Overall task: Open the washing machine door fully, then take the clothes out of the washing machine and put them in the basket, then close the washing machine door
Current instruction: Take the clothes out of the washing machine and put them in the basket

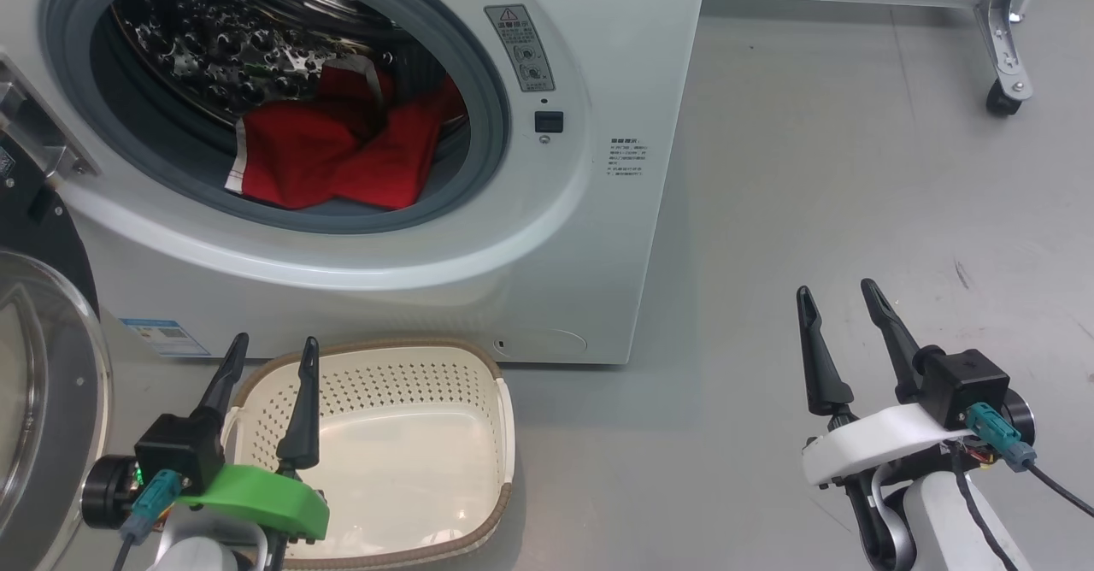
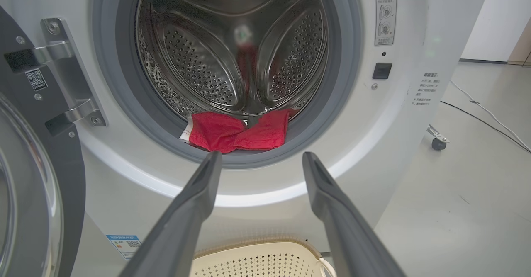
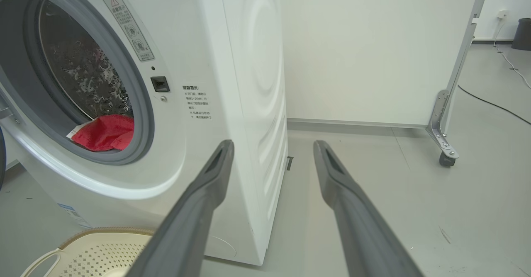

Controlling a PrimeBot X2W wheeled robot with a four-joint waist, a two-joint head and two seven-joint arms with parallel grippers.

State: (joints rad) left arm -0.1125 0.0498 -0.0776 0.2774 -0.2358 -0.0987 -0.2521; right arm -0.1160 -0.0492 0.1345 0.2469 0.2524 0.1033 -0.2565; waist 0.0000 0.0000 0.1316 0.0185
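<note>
Floor: we are looking at a smooth grey floor (image 1: pixel 812 169) carrying a dark scuff (image 1: pixel 962 273).
Wall: we are seeing a plain white panel (image 3: pixel 373 49) standing on a metal leg (image 3: pixel 440 121) with a caster (image 3: pixel 446 159).
Cable: we are noticing a dark cable (image 3: pixel 493 105) lying across the floor.
Corner: we are making out a dark bin (image 3: pixel 522 32) standing far off.

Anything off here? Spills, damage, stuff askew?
Nothing stands out. The washing machine door is swung open at the left, the clothes lie in the drum near its mouth, the basket sits upright on the floor, left hand and right hand open.
</note>
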